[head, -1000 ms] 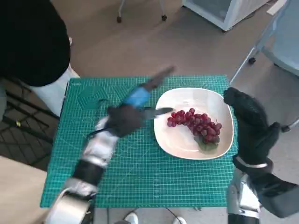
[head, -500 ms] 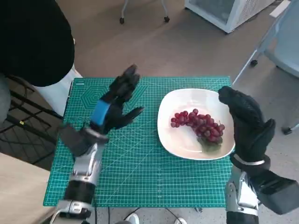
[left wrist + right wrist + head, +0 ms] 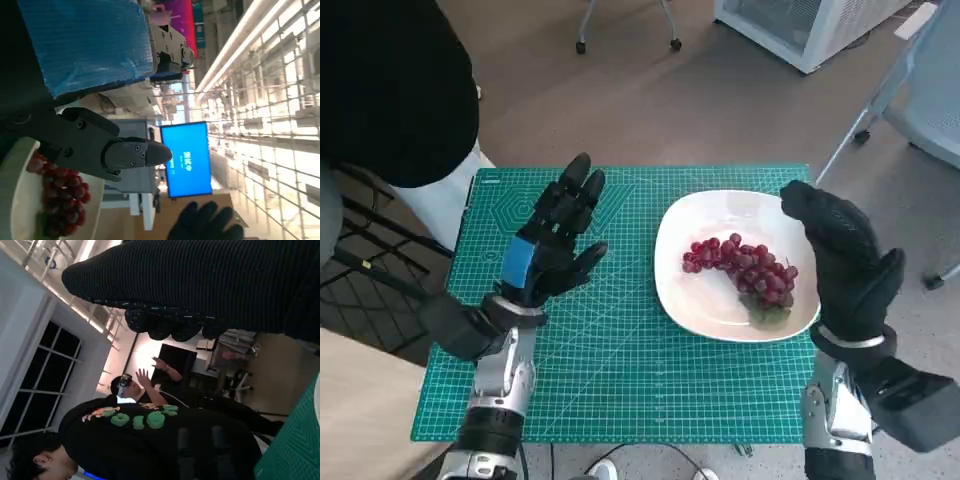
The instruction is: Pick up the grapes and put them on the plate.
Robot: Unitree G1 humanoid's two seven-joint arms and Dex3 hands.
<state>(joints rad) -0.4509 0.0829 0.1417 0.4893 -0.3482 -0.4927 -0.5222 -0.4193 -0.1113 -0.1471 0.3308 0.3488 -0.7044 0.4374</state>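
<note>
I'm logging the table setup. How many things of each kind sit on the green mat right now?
Plate: 1
Bunch of grapes: 1, lying on the plate
Total: 2

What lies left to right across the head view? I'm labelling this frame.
Person → left robot hand → plate → grapes → right robot hand.

A green cutting mat [image 3: 620, 360] covers the small table, a person in black [image 3: 390, 85] stands at its far left corner, and a blue screen [image 3: 187, 159] shows in the left wrist view.
</note>
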